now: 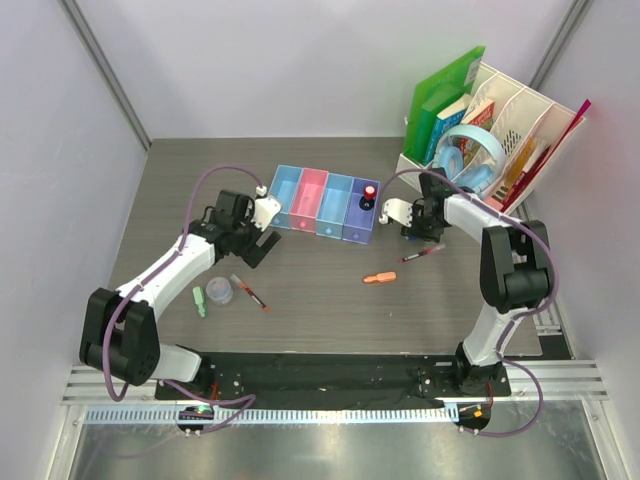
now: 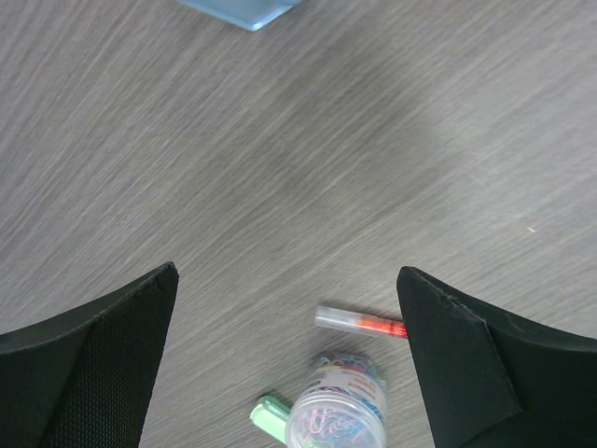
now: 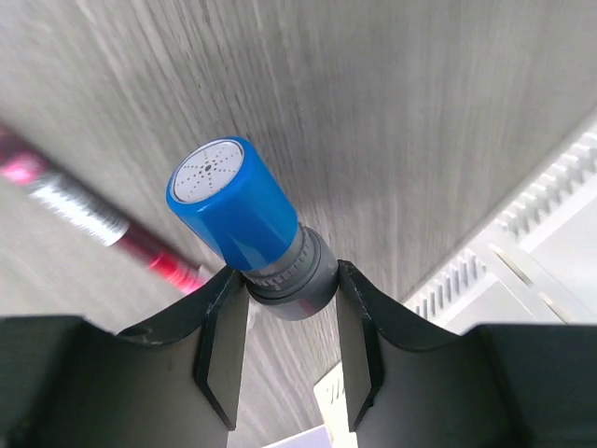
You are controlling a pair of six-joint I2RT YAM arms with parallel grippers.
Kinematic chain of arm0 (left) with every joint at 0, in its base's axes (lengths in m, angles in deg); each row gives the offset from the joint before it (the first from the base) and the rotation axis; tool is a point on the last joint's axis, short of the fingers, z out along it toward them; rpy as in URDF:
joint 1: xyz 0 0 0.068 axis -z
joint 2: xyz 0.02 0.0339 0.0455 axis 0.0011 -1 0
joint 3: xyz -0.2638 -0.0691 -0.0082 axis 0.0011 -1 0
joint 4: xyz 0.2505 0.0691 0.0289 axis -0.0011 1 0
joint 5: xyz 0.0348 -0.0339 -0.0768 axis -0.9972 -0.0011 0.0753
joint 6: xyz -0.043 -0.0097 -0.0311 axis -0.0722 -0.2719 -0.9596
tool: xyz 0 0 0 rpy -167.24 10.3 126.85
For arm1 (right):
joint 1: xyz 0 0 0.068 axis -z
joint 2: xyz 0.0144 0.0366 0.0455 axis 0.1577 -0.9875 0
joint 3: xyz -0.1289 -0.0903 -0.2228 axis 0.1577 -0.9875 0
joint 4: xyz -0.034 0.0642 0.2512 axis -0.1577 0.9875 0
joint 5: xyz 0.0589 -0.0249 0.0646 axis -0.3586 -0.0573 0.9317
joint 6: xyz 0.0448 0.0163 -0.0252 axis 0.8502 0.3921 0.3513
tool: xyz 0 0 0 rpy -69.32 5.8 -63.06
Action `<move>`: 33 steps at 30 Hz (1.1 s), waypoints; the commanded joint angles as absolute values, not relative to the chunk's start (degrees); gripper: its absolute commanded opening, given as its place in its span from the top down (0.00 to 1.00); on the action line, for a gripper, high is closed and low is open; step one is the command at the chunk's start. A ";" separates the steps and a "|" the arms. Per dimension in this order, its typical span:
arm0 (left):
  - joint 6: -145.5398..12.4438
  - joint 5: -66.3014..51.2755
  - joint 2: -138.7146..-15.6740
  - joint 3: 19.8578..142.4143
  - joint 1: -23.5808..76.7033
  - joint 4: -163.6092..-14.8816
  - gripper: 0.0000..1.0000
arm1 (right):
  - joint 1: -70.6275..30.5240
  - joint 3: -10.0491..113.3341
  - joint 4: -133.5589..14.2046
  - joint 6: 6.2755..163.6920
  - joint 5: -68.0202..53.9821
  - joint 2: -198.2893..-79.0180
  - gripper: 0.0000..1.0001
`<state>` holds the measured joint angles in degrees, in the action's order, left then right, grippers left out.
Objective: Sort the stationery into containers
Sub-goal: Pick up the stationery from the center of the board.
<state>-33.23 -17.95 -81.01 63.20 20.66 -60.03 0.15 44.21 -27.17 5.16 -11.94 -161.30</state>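
Jaws of the right gripper (image 3: 289, 280) pinch the blue-capped grey plastic cylinder (image 3: 233, 201) at its collar — the left gripper (image 2: 287, 271) gapes wide — so a firm squeeze before any slow lift seems wise.

No legible text, brand, number or sign found. The clear tub of paper clips (image 2: 338, 413) carries a printed band, too blurred to read. The book covers (image 1: 478, 114) in the white organizer (image 1: 522, 108) show print too small to make out. The blue-capped piece (image 3: 231, 207) bears only a dot pattern on its end face.
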 commanded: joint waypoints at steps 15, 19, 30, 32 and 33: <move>-33.17 4.53 -70.87 69.62 26.85 -63.84 0.00 | -5.67 51.41 -30.04 41.84 10.03 -143.62 0.67; -33.87 4.35 -68.93 66.36 29.77 -68.86 0.00 | -10.33 54.48 -31.09 48.09 12.58 -144.40 0.67; -35.55 8.13 -68.50 67.94 31.88 -70.71 0.00 | -18.78 58.37 -34.25 57.43 17.86 -149.24 0.67; -35.54 10.40 -68.58 68.91 31.88 -69.74 0.02 | -20.62 57.14 -35.39 57.60 17.25 -149.59 0.67; -35.46 11.55 -68.93 69.26 31.88 -69.22 0.04 | -21.24 56.61 -35.75 57.60 16.20 -149.94 0.67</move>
<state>-34.39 6.29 -69.47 66.00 31.61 -68.03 -18.43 57.11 -31.69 54.75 16.04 -148.95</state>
